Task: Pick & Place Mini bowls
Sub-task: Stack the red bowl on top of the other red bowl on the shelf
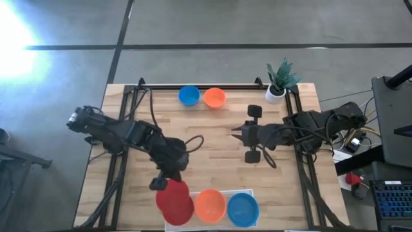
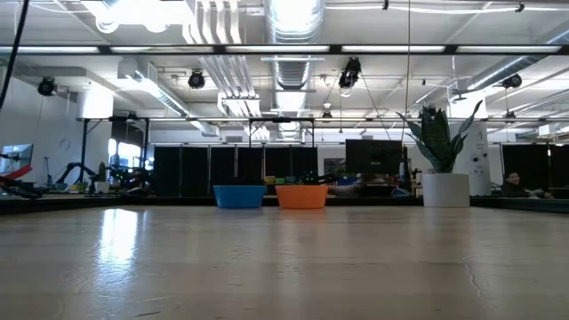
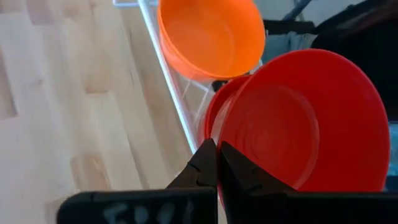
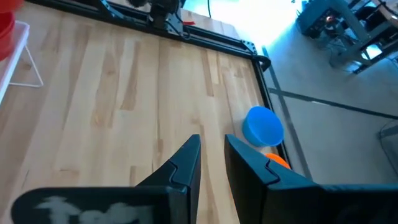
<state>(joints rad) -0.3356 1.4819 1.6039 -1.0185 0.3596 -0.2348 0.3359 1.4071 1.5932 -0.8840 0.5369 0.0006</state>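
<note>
Seen from overhead, the left gripper point(image 1: 168, 182) sits at the lower centre of the frame, over the near edge of the wooden table point(image 1: 212, 138), its fingers clenched on the rim of a red mini bowl point(image 1: 174, 198). In the left wrist view the dark fingertips point(image 3: 214, 163) pinch that rim together, and the red mini bowl point(image 3: 298, 118) stands tilted on edge, with a second red rim showing just behind it. An orange mini bowl point(image 1: 210, 205) and a blue mini bowl point(image 1: 243, 209) lie beside it in a row along the bottom of the frame, resting on a white lattice tray point(image 1: 248, 192).

The right gripper point(image 1: 237, 133) waits at centre right of the overhead frame, above bare table, its fingers slightly parted and grasping nothing; the right wrist view shows a narrow gap between them point(image 4: 211, 163).

Two more bowls sit at the upper centre, near the table's far edge: a small blue bowl point(image 1: 188, 96) and a small orange bowl point(image 1: 215, 98), just beside each other. A white pot with a green plant point(image 1: 279, 80) stands at the upper right corner of the table.
</note>
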